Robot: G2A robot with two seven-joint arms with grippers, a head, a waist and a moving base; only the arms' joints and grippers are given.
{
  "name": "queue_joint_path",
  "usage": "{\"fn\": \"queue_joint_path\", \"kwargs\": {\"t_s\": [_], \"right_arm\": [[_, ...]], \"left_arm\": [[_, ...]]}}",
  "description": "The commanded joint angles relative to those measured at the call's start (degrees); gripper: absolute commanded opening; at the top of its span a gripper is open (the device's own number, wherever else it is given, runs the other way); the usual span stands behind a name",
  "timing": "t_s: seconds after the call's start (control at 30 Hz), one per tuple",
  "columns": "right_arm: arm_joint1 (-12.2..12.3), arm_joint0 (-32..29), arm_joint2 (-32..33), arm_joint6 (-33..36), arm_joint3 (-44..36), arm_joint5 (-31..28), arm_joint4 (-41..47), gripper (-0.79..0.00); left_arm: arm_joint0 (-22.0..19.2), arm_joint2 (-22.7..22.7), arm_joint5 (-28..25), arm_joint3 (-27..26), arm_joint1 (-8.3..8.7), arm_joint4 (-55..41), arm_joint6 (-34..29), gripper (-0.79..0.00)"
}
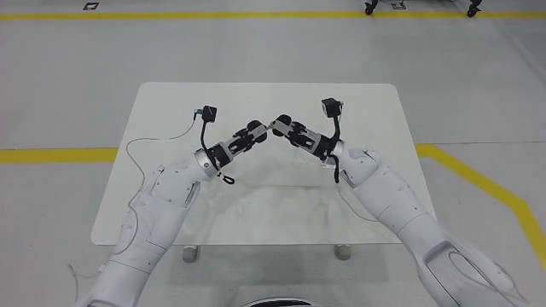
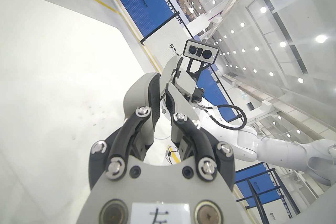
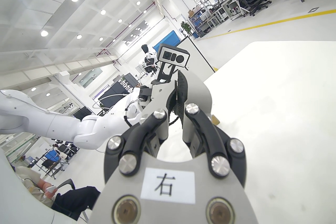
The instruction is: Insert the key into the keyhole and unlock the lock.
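Left gripper [image 1: 261,129], right gripper [image 1: 276,124] tip to tip, frame centre, above white rounded-corner table [image 1: 367,111]; both pinched narrow, contents unclear.

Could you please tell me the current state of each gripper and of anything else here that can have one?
table: level, beneath both arms.
left gripper: raised above the table, fingers shut to a narrow slit; what they pinch, if anything, is too hidden to tell.
right gripper: raised above the table, fingers shut to a narrow slit, tip to tip with the left gripper; contents equally unclear.
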Motion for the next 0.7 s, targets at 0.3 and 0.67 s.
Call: {"fn": "queue_joint_path", "kwargs": {"t_s": [0.3, 0.67], "right_arm": [[0.7, -1.0, 1.1, 4.9, -1.3, 0.0, 2.5, -0.631], [0.9, -0.5, 0.9, 10.7, -0.4, 0.0, 5.0, -0.57]], "left_arm": [[0.2, -0.8, -0.3, -1.4, 0.46, 4.6, 0.7, -0.785], [0.8, -1.3, -1.2, -3.1, 0.98, 8.8, 0.5, -0.785]]}}
